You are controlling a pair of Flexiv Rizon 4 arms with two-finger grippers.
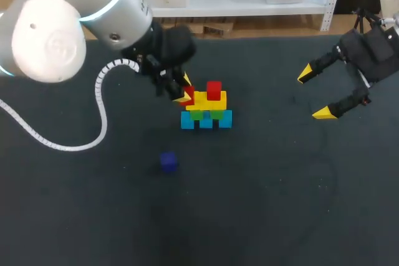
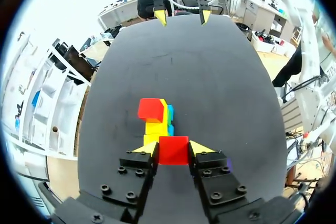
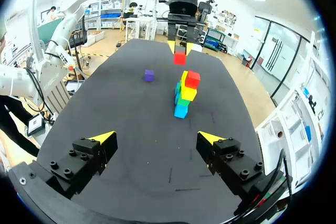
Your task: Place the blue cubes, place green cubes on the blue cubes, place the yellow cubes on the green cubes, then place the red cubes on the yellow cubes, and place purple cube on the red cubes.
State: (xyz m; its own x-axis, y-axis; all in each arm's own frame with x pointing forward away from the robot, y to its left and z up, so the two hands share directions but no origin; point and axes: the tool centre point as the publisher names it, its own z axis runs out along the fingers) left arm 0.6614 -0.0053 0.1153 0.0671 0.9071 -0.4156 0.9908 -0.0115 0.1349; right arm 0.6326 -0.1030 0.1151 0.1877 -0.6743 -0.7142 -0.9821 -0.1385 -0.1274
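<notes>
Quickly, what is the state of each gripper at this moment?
Left gripper: shut on a red cube.
Right gripper: open, holding nothing.

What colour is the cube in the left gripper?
Red. The left gripper holds a red cube, clearest in the left wrist view.

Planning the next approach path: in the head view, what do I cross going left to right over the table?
Small purple cube → gripped red cube, in the left jaws → placed red cube atop the yellow, green and blue cube stack → right jaws, open.
</notes>
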